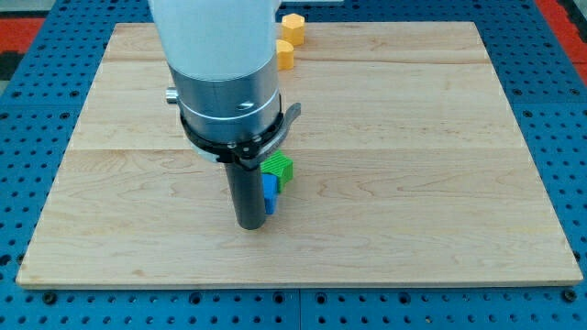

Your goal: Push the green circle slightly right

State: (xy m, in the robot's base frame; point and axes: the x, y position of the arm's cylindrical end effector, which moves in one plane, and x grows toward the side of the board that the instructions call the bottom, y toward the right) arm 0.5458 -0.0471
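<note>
A green block (280,169) sits near the middle of the wooden board (413,137); its shape is partly hidden by the arm, so I cannot tell if it is the circle. A blue block (270,192) lies right below it, touching it, also partly hidden. My tip (251,225) is at the end of the dark rod, just left of and slightly below the blue block, close against it. The arm's large grey body (225,82) covers the board behind the rod.
Two yellow-orange blocks stand at the view's top: a hexagon-like one (293,27) at the board's edge and a rounder one (285,53) just below it. The board rests on a blue perforated table (37,110).
</note>
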